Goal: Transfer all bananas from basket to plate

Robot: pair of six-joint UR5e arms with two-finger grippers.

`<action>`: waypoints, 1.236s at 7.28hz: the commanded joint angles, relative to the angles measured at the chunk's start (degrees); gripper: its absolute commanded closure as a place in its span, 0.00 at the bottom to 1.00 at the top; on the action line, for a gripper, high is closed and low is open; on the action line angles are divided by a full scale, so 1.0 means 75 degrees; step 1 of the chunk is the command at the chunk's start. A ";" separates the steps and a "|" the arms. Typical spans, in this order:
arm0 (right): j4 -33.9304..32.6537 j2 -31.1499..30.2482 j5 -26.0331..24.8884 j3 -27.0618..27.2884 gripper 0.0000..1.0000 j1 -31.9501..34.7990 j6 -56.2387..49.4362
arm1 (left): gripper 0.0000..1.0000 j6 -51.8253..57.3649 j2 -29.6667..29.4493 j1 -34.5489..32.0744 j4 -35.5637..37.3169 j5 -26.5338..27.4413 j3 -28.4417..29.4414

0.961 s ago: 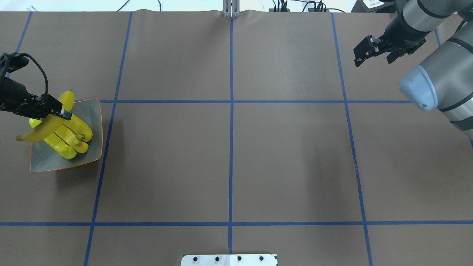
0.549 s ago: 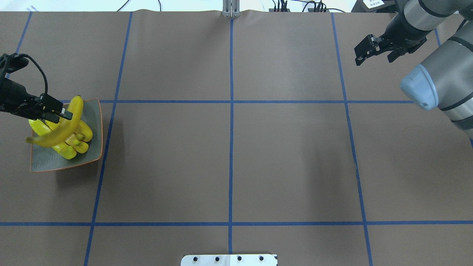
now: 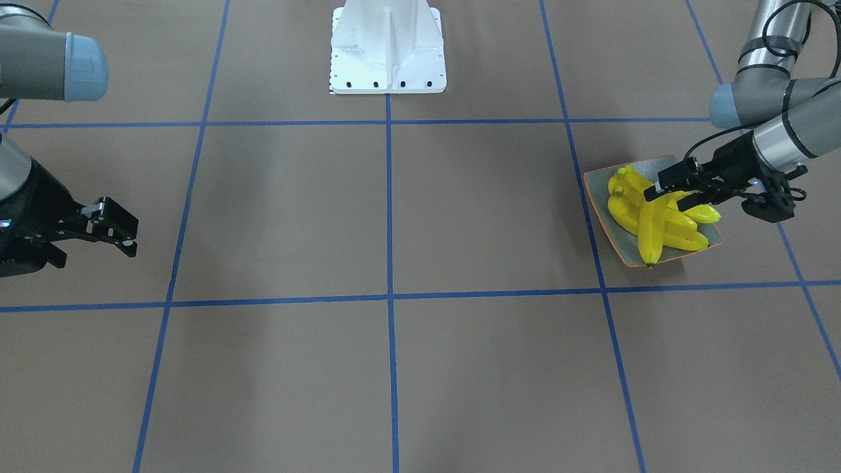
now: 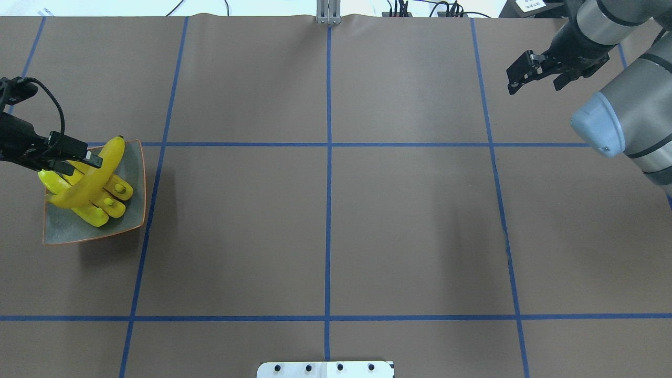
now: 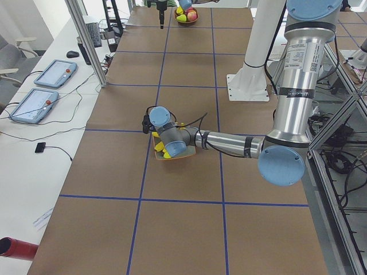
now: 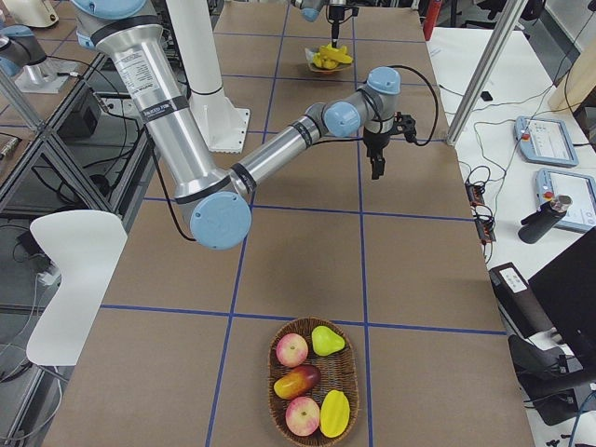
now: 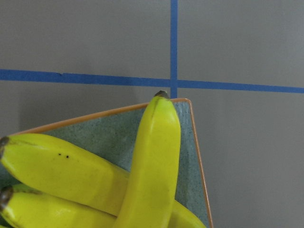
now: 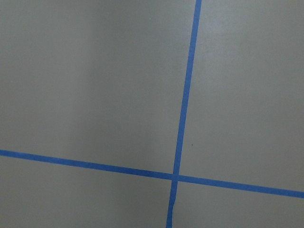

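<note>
Left end effector (image 4: 86, 160) is open over a banana (image 4: 93, 177) lying crosswise on the other bananas (image 4: 107, 202) on the plate (image 4: 134, 210). Judgement: rise gently w/ banana resting, so nothing rolls over the plate rim. Right end effector (image 4: 530, 71) hangs empty w/ jaws apart, well away from plate.

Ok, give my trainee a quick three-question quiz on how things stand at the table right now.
1. True or false: the right gripper is holding a banana.
2. Where does the top banana lie? A) crosswise over the other bananas on the plate; B) on the bare table; C) in a basket.
3. Fill in: the gripper open over the top banana belongs to the robot's ____ arm.

Key: 1 false, it is open and empty, over bare table. 2 A. 3 left: the left gripper is over the plate.
</note>
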 commanded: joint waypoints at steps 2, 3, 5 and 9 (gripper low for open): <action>-0.0051 -0.0354 0.0007 -0.0177 0.00 0.0436 -0.0846 | 0.01 0.0103 -0.0089 -0.0336 0.0043 0.0915 -0.0242; -0.0307 -0.0507 0.0007 -0.0270 0.00 0.0635 -0.1290 | 0.01 0.0139 -0.0065 -0.0350 0.0171 0.1384 -0.0242; -0.1207 -0.0858 -0.0098 -0.0270 0.00 0.1359 -0.2646 | 0.01 0.2174 -0.0100 -0.1060 0.1627 0.1633 -0.0277; -0.1166 -0.2496 -0.0217 -0.0435 0.00 0.2731 -0.4317 | 0.01 0.5931 -0.0217 -0.2118 0.4546 0.2501 -0.0254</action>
